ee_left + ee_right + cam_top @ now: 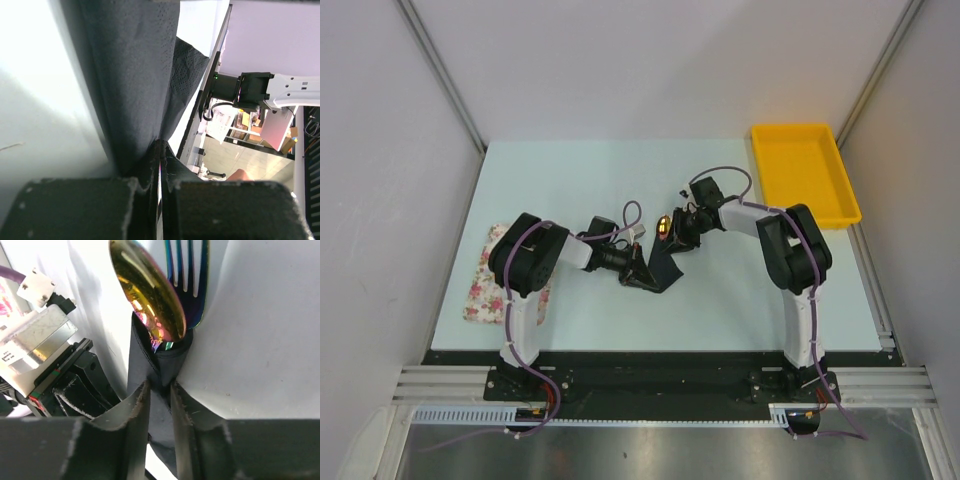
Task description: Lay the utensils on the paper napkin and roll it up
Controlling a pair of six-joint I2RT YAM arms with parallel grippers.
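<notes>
The black paper napkin (pixel 658 266) lies mid-table, wrapped round the utensils; a gold end (pixel 663 225) sticks out at its far end. In the right wrist view a gold spoon bowl (pixel 147 290) and a fork's tines (pixel 189 275) poke out of the napkin roll (pixel 162 357). My right gripper (pixel 160 390) is closing on the rolled napkin with the utensils inside. My left gripper (pixel 161 150) is shut on a fold of the napkin (pixel 135 75), which lies on the table. The two grippers meet over the napkin (pixel 675 235).
A pink-and-white floral mat (pixel 488 280) lies at the table's left, partly under the left arm. A yellow tray (pixel 804 172) stands at the back right. The left gripper's body (pixel 55 365) sits close beside the right one.
</notes>
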